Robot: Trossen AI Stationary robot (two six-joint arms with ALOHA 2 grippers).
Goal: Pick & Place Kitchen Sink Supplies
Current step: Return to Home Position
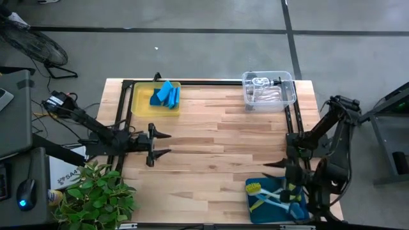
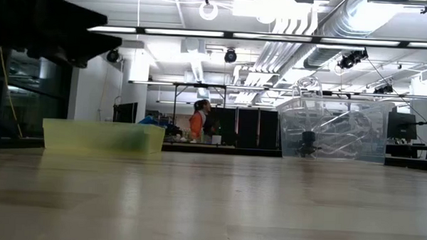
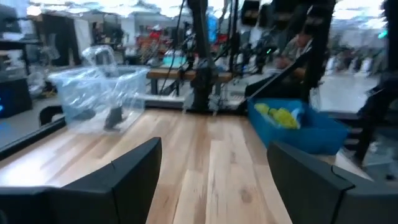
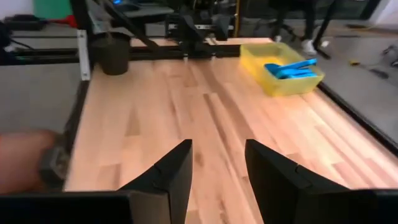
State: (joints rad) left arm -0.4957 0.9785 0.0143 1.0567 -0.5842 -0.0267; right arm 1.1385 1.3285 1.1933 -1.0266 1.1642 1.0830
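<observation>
Sponges in yellow bin, left tool apart

sponges – far-left bin | bottles – far-right bin | brushes in near-right bin

Three bins: one yellow bin, one clear bin, one blue bin. One plant. At least two people. At least two brushes; sponges and bottles overlap too much to count.

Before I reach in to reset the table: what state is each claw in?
Left claw: open, empty.
Right claw: open, empty.
</observation>
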